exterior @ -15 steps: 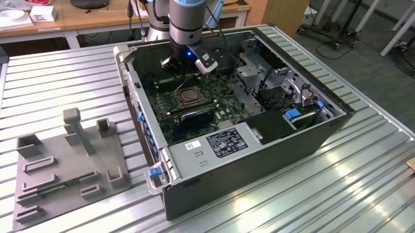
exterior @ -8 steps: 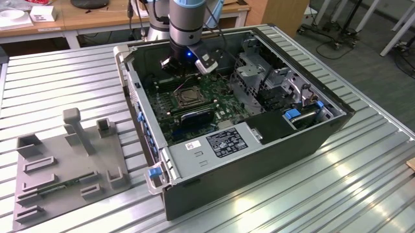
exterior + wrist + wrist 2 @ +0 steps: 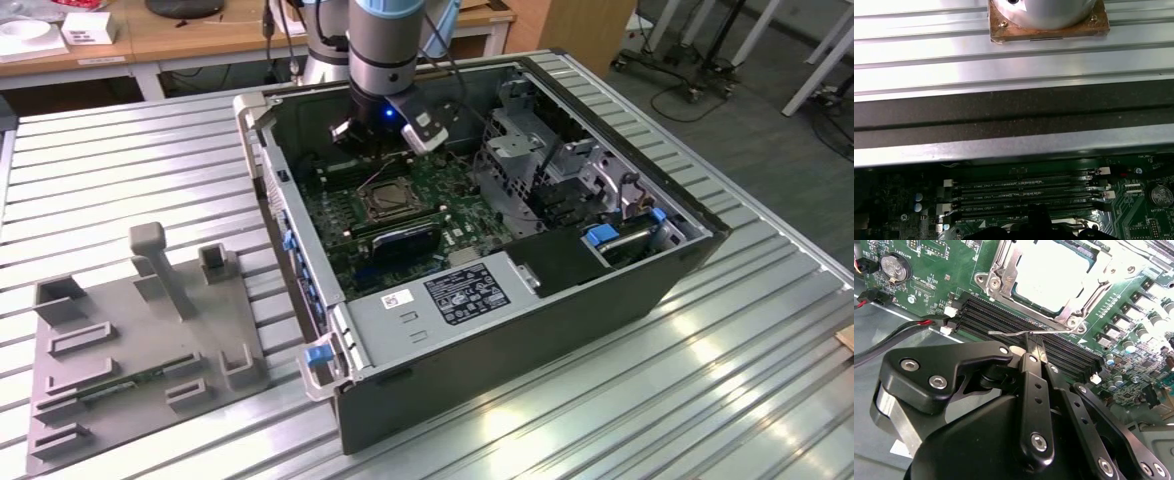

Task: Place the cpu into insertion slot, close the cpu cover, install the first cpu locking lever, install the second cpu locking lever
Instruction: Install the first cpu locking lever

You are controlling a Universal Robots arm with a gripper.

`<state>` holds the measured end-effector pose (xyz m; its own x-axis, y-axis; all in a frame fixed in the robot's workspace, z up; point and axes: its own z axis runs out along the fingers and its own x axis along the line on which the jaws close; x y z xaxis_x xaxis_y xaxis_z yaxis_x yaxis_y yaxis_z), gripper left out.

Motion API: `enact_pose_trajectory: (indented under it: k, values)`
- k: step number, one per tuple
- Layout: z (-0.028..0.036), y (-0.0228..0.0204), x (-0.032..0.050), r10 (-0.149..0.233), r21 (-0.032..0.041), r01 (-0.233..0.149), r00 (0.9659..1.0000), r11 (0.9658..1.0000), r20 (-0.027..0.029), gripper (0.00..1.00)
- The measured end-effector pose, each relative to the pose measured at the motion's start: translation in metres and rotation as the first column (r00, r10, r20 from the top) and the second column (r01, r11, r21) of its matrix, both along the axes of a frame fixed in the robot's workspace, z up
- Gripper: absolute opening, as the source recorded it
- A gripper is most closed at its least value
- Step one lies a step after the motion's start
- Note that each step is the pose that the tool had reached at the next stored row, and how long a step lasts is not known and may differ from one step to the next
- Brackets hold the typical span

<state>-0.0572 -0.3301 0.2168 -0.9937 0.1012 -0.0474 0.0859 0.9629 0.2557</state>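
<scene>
In the second wrist view the thin, bent silvery wire locking lever (image 3: pixel 1004 333) has its free end over the long black memory slots (image 3: pixel 984 315). It runs at a slant over them and passes through the black two-fingered pincer (image 3: pixel 1035 347), whose tips are pinched together on it. It ends near the socket's corner. Its long axis lies at a slant to the slots and crosswise to the fingers.

Just beyond the slots sits the square silver-rimmed insertion slot (image 3: pixel 988 282). It holds the flat dull-silver cpu (image 3: pixel 1054 272), and the thin silvery frame-plate cpu cover (image 3: pixel 1009 262) lies down over it.

In the exterior view the grey-and-blue arm (image 3: pixel 384 45) reaches steeply down into the open black computer case (image 3: pixel 561 320) on the ribbed metal bench (image 3: pixel 747 380).
</scene>
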Motion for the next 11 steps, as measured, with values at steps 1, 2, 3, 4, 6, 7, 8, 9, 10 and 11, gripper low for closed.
enact_pose_trajectory:
  k: [1,2,3,4,6,7,8,9,10,11]
  values:
    - [-0.0003,0.0000,0.0001,0.000,0.0000,0.000,1.0000,1.0000,0.0000,0.11]
    - [-0.0006,0.0000,0.0004,0.000,0.0001,0.000,1.0000,1.0000,0.0001,0.11]
    - [-0.0007,0.0000,0.0005,0.000,0.0000,0.000,1.0000,1.0000,0.0000,0.11]
    - [-0.0008,0.0000,0.0007,0.000,0.0001,0.000,1.0000,1.0000,0.0001,0.11]
    - [-0.0010,0.0000,0.0010,0.000,0.0000,0.000,1.0000,1.0000,0.0000,0.11]
    - [-0.0011,0.0000,0.0012,0.000,0.0000,0.000,1.0000,1.0000,0.0000,0.11]
    - [-0.0012,0.0000,0.0014,0.000,0.0000,0.000,1.0000,1.0000,0.0001,0.11]
    - [-0.0014,0.0000,0.0014,0.000,0.0001,0.000,1.0000,1.0000,0.0001,0.11]
    - [-0.0019,0.0001,0.0016,0.000,0.0005,0.000,1.0000,1.0000,0.0003,0.11]
    - [-0.0022,0.0000,0.0017,0.000,0.0004,0.000,1.0000,1.0000,0.0002,0.11]
